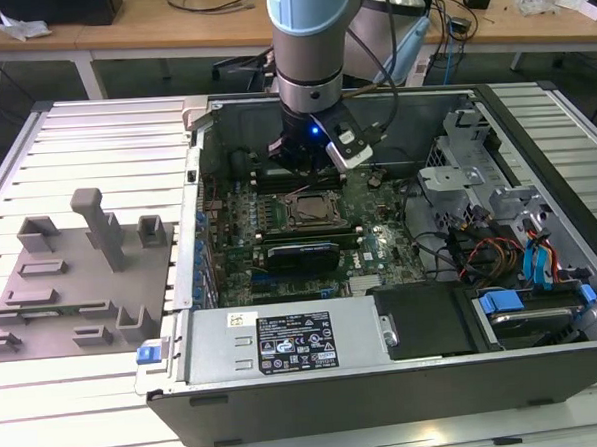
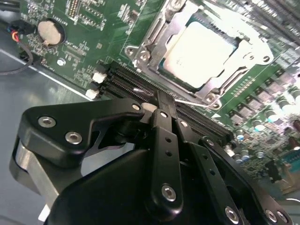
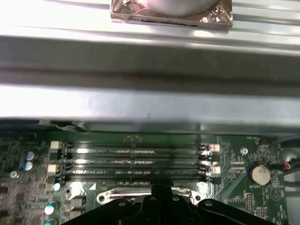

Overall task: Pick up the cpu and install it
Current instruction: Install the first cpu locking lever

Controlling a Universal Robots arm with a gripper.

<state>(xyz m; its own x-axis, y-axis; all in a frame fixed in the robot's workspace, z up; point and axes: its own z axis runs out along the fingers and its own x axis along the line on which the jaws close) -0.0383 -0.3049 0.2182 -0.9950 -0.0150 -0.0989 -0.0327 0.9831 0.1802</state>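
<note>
Pale brushed-metal cpu (image 2: 200, 51) top, dull sheen, seated in shiny bare-metal socket frame (image 2: 154, 35). Glossy green motherboard (image 1: 374, 235). Matt black metal gripper (image 2: 161, 105) links with bright steel screws. Matt grey plastic blocks (image 1: 76, 270). Ribbed satin aluminium table (image 1: 94, 144). Dark painted metal case (image 1: 387, 389).

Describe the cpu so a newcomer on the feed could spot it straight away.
Start at the open computer case and find the green motherboard inside it. Near the board's middle sits a square metal-edged socket frame, and the cpu lies within it. Its pale silvery flat top stands out from the dark memory slots alongside.
</note>
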